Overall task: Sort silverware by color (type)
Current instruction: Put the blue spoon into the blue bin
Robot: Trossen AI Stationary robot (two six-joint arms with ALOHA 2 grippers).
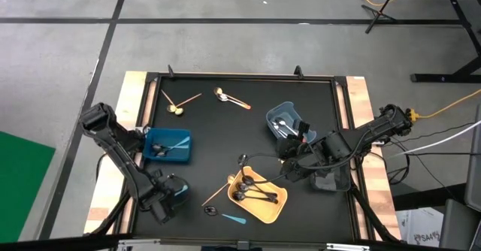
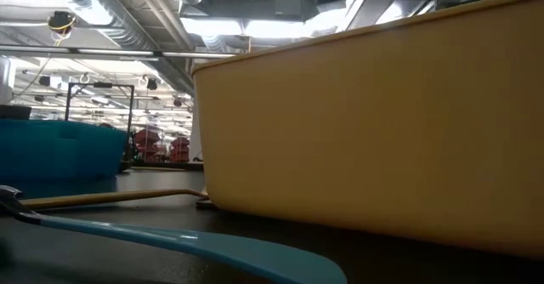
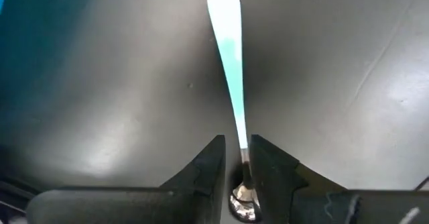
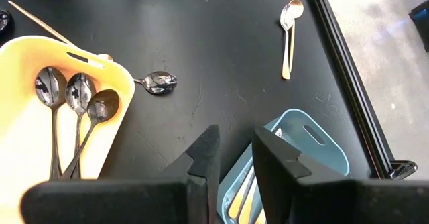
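My left gripper (image 3: 234, 150) stands near the table's near-left corner (image 1: 171, 198), pointing down, open over a light-blue-handled spoon (image 3: 228, 56). My right gripper (image 4: 234, 143) hovers open between the light-blue bin (image 4: 301, 150) and the yellow bin (image 4: 20, 70), with nothing in its narrow gap. Three black spoons (image 4: 77, 93) lie in the yellow bin (image 1: 259, 206). Loose silverware lies flat on the table: gold spoons (image 1: 176, 104), an orange-handled spoon (image 1: 231, 98), a light-blue-handled spoon (image 1: 233, 219). My left gripper is open around the spoon's thin neck (image 3: 243, 158), just above the bowl (image 3: 244, 198). The bowl sits back between the fingers, and the handle runs out past the fingertips. Whether the handle's end touches the table I cannot tell.
A blue bin (image 1: 167, 144) holding spoons stands just far of my left gripper. A tan-handled spoon (image 1: 218, 193) and a dark spoon bowl (image 1: 211, 210) lie left of the yellow bin. The low view sees the yellow bin's wall (image 2: 365, 122) and a teal handle (image 2: 195, 241).
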